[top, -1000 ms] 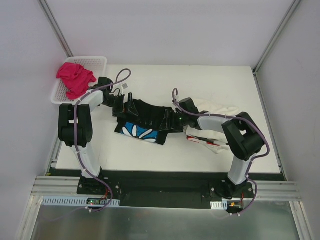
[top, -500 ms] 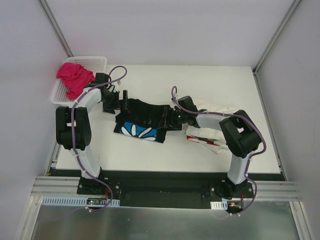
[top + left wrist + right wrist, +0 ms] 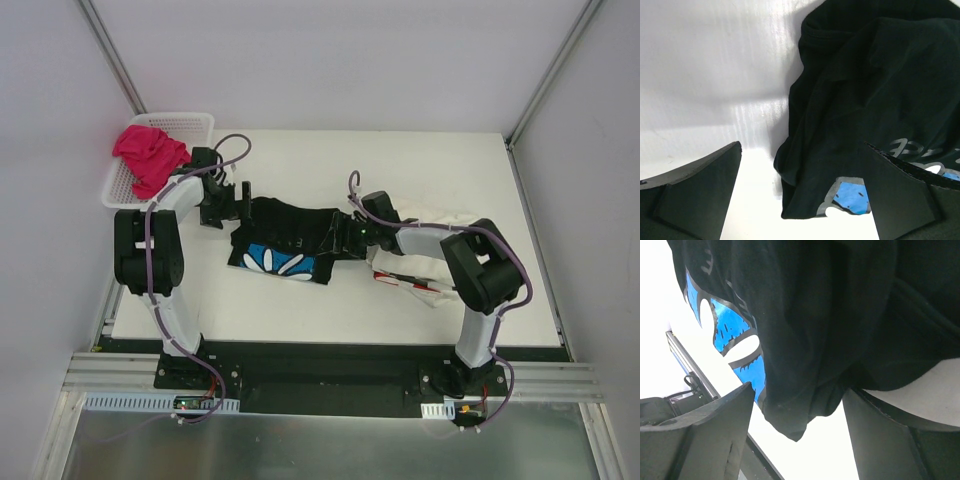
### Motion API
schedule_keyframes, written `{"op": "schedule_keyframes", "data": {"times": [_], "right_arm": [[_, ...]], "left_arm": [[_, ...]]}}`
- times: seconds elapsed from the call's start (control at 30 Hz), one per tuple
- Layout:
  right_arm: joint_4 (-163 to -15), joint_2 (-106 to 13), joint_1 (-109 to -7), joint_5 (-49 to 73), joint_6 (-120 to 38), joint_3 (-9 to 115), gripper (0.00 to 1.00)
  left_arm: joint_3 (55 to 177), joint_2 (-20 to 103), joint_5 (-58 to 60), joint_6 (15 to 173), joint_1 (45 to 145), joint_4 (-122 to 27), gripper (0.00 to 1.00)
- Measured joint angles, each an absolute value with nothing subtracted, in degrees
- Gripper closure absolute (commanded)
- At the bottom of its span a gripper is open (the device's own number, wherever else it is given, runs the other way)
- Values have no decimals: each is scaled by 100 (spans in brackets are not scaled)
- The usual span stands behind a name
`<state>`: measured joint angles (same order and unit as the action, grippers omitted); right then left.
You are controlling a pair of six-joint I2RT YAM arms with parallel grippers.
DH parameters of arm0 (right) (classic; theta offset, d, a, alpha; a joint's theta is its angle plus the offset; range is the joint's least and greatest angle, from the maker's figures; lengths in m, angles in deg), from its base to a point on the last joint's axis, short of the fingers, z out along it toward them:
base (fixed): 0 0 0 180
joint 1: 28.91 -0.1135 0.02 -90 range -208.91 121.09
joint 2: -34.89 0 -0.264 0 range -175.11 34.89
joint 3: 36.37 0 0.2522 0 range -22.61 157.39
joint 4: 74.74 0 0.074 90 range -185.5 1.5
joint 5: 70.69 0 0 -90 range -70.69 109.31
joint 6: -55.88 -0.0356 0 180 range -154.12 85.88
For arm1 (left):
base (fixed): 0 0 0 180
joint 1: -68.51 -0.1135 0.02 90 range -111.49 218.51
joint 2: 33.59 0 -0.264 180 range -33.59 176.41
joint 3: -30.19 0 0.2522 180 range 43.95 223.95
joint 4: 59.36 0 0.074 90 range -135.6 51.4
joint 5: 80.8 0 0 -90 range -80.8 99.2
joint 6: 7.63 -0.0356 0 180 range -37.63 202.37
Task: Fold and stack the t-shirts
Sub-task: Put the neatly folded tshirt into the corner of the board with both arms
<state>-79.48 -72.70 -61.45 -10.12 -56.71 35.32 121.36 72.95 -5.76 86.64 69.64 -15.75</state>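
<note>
A black t-shirt (image 3: 290, 232) with a blue patch (image 3: 278, 262) lies rumpled mid-table between both arms. My left gripper (image 3: 238, 203) sits at its left edge, open; in the left wrist view the shirt's edge (image 3: 840, 125) lies between the wide-apart fingers (image 3: 695, 195) of that gripper (image 3: 800, 192), unpinched. My right gripper (image 3: 335, 240) is at the shirt's right edge, open; a black corner (image 3: 800, 405) hangs in the gap of this gripper (image 3: 797, 437) without being clamped. Cream-white t-shirts (image 3: 432, 215) lie under the right arm. A pink t-shirt (image 3: 150, 155) rests in the basket.
The white mesh basket (image 3: 195, 122) stands at the table's back left corner, just behind the left arm. A cream shirt with red print (image 3: 405, 282) lies by the right arm's elbow. The white table (image 3: 470, 160) extends behind and to the right.
My left gripper has drawn back to the left and slightly away, off the black shirt's edge. The right gripper has barely shifted. Both jaws stay as wide as before.
</note>
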Motion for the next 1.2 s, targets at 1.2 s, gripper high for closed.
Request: {"op": "schedule_keyframes", "data": {"times": [1.2], "right_arm": [[-7658, -7572, -5847, -1447, -6058, 3659, 26]], "left_arm": [[11688, 7857, -3304, 9433, 6972, -2830, 2]]}}
